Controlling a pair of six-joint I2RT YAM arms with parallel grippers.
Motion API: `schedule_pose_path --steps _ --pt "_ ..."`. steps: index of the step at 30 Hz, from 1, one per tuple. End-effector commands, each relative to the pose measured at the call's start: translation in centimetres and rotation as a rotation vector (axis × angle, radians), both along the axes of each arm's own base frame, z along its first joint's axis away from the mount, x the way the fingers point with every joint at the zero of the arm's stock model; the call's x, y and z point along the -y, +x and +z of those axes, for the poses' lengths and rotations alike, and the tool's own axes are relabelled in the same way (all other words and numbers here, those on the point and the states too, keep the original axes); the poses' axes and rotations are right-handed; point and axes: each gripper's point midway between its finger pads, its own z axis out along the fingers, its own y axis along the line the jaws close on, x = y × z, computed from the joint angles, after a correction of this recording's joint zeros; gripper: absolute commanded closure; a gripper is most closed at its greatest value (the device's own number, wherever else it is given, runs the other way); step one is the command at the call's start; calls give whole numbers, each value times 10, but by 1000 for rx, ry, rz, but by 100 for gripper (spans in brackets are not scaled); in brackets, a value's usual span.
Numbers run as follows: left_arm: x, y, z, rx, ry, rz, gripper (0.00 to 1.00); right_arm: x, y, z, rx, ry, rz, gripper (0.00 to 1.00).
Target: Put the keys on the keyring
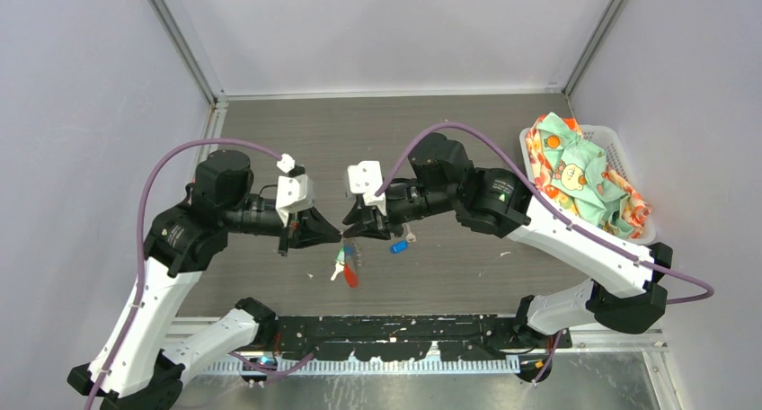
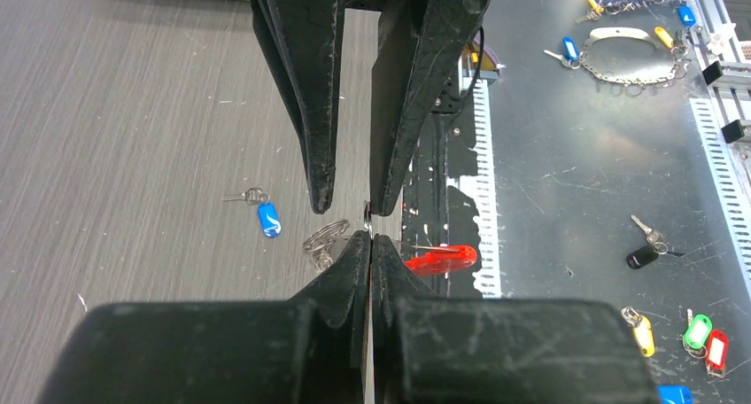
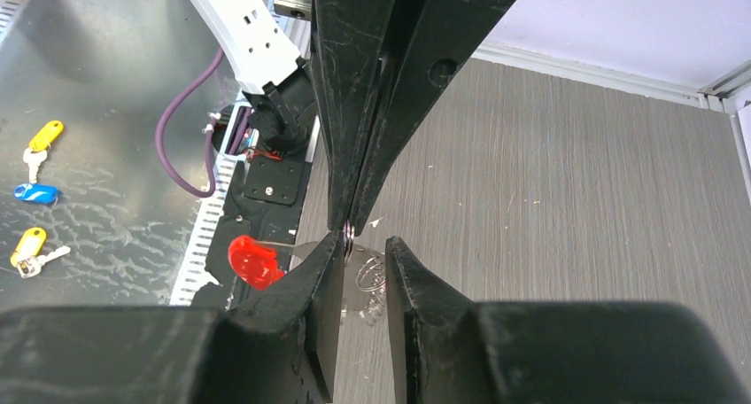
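Left fingers (image 2: 352,264) seemingly pinching keyring (image 2: 441,260), one blue key (image 2: 268,219) apart on table

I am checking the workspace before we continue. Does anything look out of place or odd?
Yes. Many loose tagged keys lie scattered on the metal sheet past the near edge of the table, off the work surface. One blue key lies apart on the table.

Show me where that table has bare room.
Bare: the far strip of table between the back wall and the left gripper and right gripper, across to the basket. Crowded: the middle, where those two meet near the blue key.
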Motion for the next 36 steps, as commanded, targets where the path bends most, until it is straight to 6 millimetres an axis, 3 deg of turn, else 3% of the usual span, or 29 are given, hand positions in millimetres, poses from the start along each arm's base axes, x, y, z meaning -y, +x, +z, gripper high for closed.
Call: schedule_pose_path --steps 1,11,17,23,25,28,30,36 --pt "1 -5 19 67 -40 -26 99 -6 1 27 24 85 -2 72" --pt "0 -4 20 74 -44 -17 99 -7 -2 20 3 43 18 78" --pt "0 -5 22 78 -48 -15 99 -7 -2 16 3 19 27 97" --pt "-1 -5 22 81 -49 -10 99 -4 0 15 5 14 8 99" --pt "-1 -4 23 71 -49 -3 96 -4 6 20 5 50 -39 99" --pt "-3 -5 21 60 -39 10 73 -3 7 39 -5 185 -77 99" --pt "-7 -6 17 62 -23 27 66 4 3 66 -13 337 -96 99" --pt "-16 0 -1 90 23 88 66 20 -3 85 -62 553 -125 99"
